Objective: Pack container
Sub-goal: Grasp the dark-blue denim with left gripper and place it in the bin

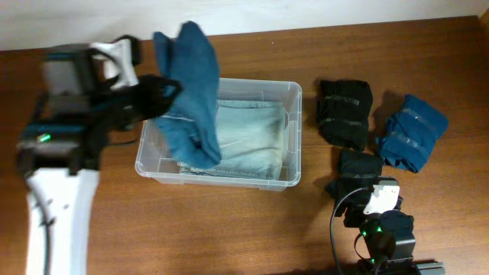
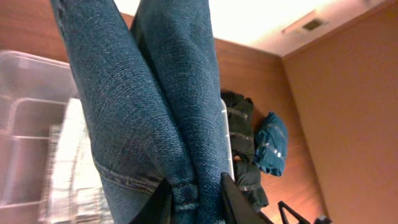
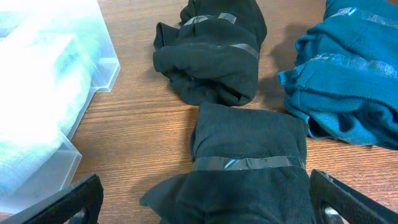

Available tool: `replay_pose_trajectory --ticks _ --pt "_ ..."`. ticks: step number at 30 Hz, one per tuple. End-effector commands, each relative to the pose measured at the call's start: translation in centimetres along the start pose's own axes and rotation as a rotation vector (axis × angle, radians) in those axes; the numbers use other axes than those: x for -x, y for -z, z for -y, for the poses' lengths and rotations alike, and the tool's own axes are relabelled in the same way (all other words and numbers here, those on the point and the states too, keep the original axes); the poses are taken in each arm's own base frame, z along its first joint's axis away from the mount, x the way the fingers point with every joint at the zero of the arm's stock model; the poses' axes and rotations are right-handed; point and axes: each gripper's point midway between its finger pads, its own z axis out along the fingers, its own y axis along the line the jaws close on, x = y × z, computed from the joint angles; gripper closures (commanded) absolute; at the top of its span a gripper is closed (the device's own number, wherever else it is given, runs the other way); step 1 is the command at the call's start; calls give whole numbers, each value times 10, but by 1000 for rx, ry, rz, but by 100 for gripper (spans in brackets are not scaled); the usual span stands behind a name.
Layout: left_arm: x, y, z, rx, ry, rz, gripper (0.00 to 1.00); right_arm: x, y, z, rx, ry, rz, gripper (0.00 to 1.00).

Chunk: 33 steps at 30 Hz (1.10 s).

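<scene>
The clear plastic container (image 1: pixel 294 95) stands at the table's middle with light blue folded jeans (image 1: pixel 248 130) inside. My left gripper (image 2: pixel 198 199) is shut on dark blue jeans (image 1: pixel 191 84), which hang over the container's left half; the jeans fill the left wrist view (image 2: pixel 155 93). My right gripper (image 3: pixel 205 199) is open, its fingers on either side of a black taped garment bundle (image 3: pixel 249 155) that lies on the table right of the container (image 3: pixel 37 93).
A second black bundle (image 1: pixel 344 111) and a teal folded garment (image 1: pixel 412 131) lie to the right of the container; both also show in the right wrist view, the black bundle (image 3: pixel 211 56) and the teal garment (image 3: pixel 348 74).
</scene>
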Motion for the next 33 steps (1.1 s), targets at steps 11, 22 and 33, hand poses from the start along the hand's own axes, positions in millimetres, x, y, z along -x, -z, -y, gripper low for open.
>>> replay_pose_trajectory --ticks 11,22,33 --pt "-48 -118 28 160 18 -101 100 -2 -1 2 -5 -8 1 2" --pt "-65 -119 -40 482 23 -138 100 -2 -1 2 -5 -8 1 2" --pt "-55 -77 -109 767 60 -119 100 -2 -1 2 -5 -8 1 2"
